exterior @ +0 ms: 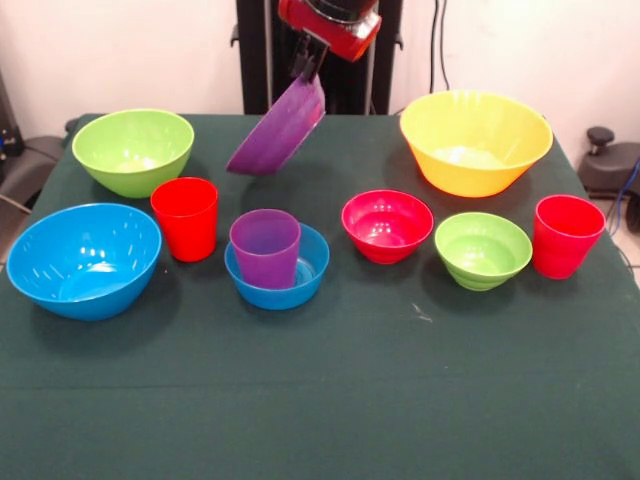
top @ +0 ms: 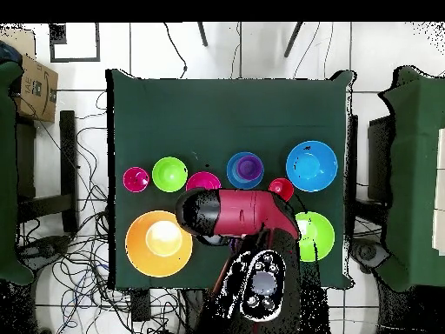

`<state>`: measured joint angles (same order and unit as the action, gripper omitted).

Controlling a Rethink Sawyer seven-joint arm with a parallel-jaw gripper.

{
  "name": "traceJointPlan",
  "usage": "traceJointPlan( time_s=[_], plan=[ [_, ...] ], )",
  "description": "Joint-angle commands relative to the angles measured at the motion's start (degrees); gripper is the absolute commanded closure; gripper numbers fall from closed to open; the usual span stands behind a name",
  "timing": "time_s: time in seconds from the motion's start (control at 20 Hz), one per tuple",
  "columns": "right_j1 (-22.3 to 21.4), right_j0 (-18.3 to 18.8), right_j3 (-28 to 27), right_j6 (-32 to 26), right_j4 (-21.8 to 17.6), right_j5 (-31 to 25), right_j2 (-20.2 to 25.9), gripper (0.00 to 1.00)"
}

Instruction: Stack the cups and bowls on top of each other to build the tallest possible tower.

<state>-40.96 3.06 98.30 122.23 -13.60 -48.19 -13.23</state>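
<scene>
While the pincer (exterior: 305, 68) grips the tilted purple bowl (exterior: 278, 130) by its rim above the tabletop (exterior: 320, 400), the purple cup (exterior: 265, 247) stands in the small blue bowl (exterior: 310, 275).

I see a purple bowl (exterior: 277, 137) hanging at my red tool (exterior: 306, 68) (glossy), with a dark green tabletop (exterior: 320, 400) beneath it.

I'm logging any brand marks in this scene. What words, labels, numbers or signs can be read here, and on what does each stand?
No text can be read in either view.
Cardboard box at the overhead view's left edge: a dark printed mark, too small to read.
The cups, the bowls, the green tablecloth and the red arm: no lettering shows.
The gripper holding the purple bowl: no label shows.
</scene>
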Motion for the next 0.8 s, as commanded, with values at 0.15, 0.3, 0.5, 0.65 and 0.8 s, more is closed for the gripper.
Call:
traceJointPlan(
  time_s=[0.15,0.3,0.5,0.65,0.8],
  plan=[
    [-0.57,-0.59,-3.22,1.06,0.59,-4.78,4.89,1.00],
    [-0.12,-1.12,-3.71,1.98,0.59,-4.92,4.71,1.00],
    [2.04,-3.43,-6.46,6.41,-0.08,-7.58,2.28,1.00],
    [6.20,-4.98,-10.53,9.85,-0.83,-8.57,0.23,1.00],
    [8.64,-5.32,-11.54,10.38,-0.67,-6.13,-0.36,1.00]
  ],
)
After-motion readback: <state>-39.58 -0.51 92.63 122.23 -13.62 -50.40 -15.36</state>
